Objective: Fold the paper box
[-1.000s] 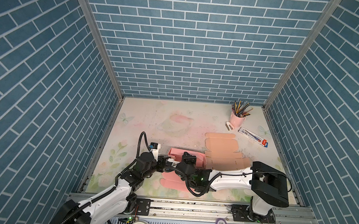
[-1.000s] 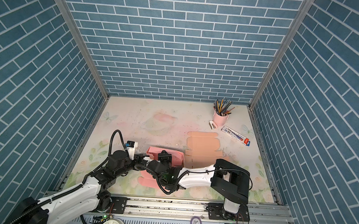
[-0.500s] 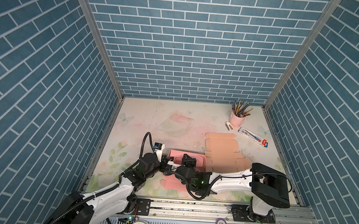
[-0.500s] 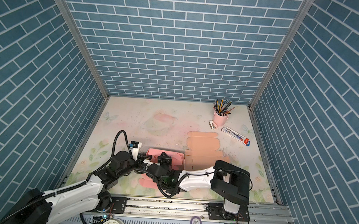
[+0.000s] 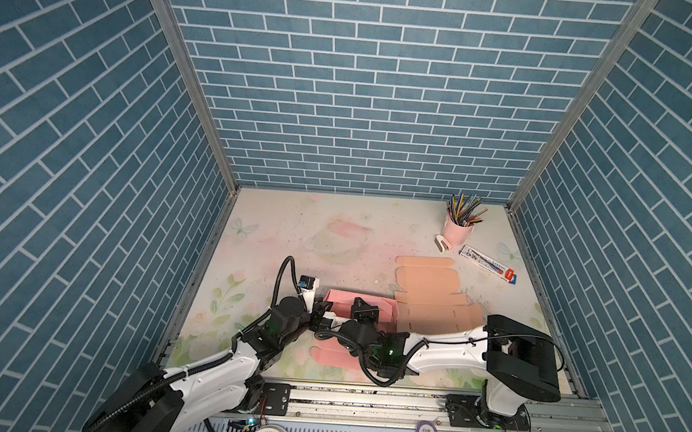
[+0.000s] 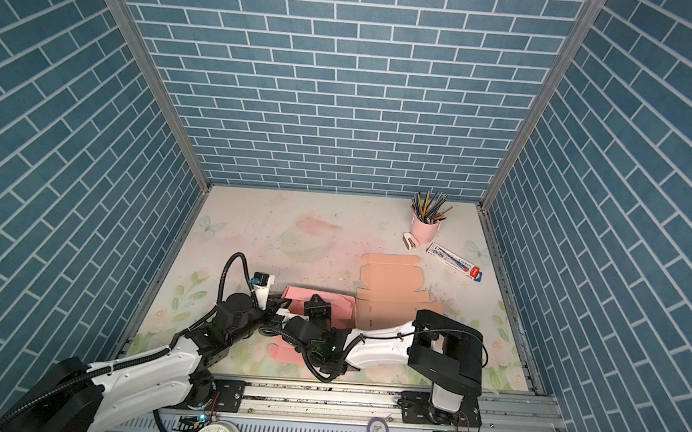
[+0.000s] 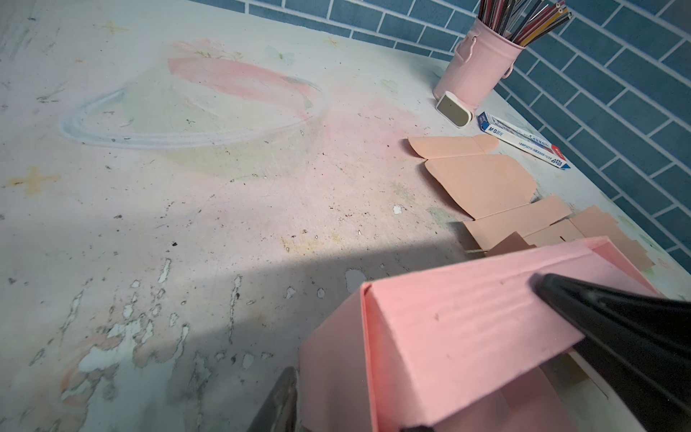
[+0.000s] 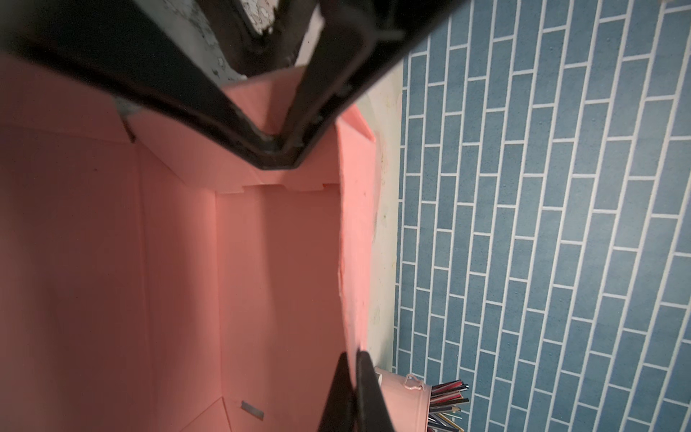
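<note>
Pink paper box [image 5: 338,301] sits near the front edge of the counter [image 5: 335,233], just beside a flat tan cardboard blank [image 5: 429,314]. Right tool [image 8: 351,359] pinches one side wall tight; left tool [image 7: 413,325] straddles the end wall, jaws half spread.

Worn floral worktop [image 5: 292,242] is carrying cardboard and stationery.
A part-folded pink paper box [image 5: 340,299] is sitting near the front, just beside a flat tan box blank [image 5: 427,281]. A pink pencil cup [image 5: 457,235], a small white object [image 5: 442,244] and a pen carton [image 5: 487,263] are resting far right.
</note>
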`<state>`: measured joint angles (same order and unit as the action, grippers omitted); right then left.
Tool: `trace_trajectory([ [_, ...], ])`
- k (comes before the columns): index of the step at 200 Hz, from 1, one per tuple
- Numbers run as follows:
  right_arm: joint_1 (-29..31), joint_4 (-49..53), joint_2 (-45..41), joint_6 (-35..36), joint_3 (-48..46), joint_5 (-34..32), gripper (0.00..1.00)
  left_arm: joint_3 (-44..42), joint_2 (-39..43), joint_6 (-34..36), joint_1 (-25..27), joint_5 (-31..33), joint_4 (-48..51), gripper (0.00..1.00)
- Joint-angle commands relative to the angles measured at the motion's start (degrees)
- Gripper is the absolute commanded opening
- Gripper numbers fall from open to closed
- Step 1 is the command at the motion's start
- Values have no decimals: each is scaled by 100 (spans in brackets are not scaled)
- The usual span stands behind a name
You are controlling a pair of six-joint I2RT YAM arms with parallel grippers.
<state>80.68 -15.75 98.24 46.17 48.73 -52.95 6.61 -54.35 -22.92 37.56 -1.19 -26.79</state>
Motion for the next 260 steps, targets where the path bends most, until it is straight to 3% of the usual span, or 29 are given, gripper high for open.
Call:
trace_trajectory([
  [1,114,191,-32,-299,-83,310,0,-62,-56,89,184,183,-502,38],
  [92,136,-51,-168,-416,-298,387,0,-11,-360,289,217,250,-852,39],
  [202,138,7,-455,-862,-426,594,0,-98,-2,420,316,443,-777,21],
  [260,123,775,-996,-1929,-186,1118,29,-118,177,420,333,581,-616,16],
])
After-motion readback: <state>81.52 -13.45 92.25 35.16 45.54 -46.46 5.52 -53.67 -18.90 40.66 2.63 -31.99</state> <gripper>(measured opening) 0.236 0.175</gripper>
